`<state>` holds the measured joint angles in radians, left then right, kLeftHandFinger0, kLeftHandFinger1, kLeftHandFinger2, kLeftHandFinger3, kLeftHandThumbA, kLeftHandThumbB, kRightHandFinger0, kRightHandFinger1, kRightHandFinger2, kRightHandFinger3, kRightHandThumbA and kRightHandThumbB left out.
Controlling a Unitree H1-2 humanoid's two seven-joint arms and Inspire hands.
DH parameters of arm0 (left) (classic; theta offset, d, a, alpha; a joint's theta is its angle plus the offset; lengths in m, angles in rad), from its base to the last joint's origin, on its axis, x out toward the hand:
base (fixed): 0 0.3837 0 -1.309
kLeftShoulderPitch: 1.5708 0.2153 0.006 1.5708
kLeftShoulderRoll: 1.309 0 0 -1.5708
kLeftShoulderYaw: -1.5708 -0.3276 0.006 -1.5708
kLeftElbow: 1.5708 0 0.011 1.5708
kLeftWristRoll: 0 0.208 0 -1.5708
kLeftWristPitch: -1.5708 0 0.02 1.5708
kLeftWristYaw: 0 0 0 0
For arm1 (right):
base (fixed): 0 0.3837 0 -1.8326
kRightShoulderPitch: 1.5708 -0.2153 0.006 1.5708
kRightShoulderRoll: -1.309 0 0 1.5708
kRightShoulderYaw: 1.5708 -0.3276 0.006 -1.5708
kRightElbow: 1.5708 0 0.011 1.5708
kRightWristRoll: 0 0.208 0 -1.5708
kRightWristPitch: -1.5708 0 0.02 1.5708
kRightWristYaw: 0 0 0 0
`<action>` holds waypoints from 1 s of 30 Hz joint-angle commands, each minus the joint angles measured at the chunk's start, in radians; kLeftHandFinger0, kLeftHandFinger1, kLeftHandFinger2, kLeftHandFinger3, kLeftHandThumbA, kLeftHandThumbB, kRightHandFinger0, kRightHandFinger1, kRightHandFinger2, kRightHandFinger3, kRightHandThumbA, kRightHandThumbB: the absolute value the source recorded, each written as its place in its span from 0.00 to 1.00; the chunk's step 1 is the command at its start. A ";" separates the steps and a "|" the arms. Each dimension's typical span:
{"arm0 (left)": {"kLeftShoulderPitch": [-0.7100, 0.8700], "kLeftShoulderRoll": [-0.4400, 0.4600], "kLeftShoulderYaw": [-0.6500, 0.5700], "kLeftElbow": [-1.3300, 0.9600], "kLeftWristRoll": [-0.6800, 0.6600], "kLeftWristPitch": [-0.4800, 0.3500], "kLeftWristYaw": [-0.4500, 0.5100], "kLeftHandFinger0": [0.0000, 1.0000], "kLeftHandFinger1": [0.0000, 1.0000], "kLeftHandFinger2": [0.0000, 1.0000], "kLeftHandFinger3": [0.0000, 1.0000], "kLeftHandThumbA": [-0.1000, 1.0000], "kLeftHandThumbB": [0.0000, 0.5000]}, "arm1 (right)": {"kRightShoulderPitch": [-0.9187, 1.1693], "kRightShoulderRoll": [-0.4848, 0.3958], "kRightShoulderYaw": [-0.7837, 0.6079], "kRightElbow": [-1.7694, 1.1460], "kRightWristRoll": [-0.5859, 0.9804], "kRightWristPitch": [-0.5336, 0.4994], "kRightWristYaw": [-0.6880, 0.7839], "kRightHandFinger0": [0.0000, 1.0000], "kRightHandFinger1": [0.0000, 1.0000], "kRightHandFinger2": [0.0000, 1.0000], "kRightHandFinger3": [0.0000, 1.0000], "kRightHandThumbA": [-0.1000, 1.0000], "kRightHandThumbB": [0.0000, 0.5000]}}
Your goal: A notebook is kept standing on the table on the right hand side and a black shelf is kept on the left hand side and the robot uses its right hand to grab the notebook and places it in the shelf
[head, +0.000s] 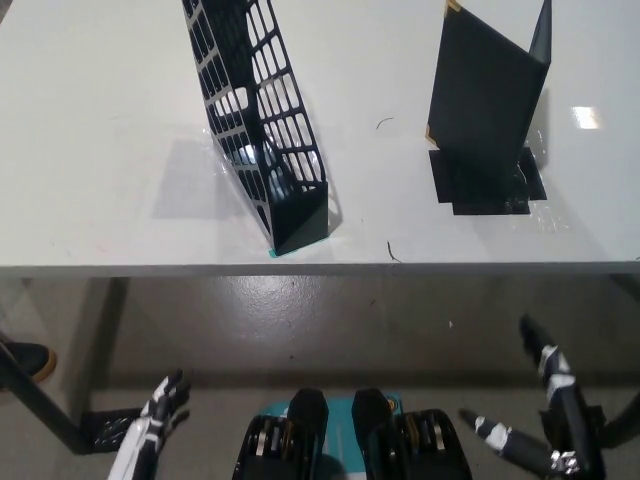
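From my remote station I read the table (100, 120) as open across its left part and along the near edge. Two obstacles stand on it: the black shelf (262, 120), tilted, near the middle, and the notebook (485, 100), upright on the right over a dark patch (487, 185). Between them lies a bare lane of tabletop (only a thin mark on it), through which a hand could pass. My right hand (545, 420) sits below the table edge with fingers apart, nothing between it and the notebook's near side. My left hand (158, 410) rests low at left, below the edge.
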<state>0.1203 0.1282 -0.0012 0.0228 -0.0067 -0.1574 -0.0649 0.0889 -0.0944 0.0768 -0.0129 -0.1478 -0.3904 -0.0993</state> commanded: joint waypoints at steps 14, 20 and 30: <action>-0.046 0.012 0.019 -0.016 -0.044 0.009 -0.030 1.00 1.00 1.00 1.00 1.00 0.87 | -0.374 0.022 -0.164 -0.162 -0.070 0.187 -0.045 1.00 1.00 1.00 1.00 1.00 0.98; -0.052 0.014 0.019 0.018 -0.037 -0.014 -0.033 1.00 1.00 1.00 1.00 1.00 0.91 | -0.539 0.040 -0.218 -0.094 -0.060 0.352 -0.069 1.00 1.00 1.00 1.00 1.00 0.79; -0.019 0.007 0.015 0.012 -0.034 -0.008 -0.032 1.00 1.00 1.00 1.00 1.00 1.00 | -0.743 0.020 -0.281 0.254 0.011 0.394 -0.100 1.00 1.00 1.00 1.00 1.00 0.76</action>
<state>0.0919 0.1281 0.0104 0.0453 -0.0359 -0.1339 -0.0883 -0.5668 -0.0635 -0.1803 0.1643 -0.1721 -0.0220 -0.1552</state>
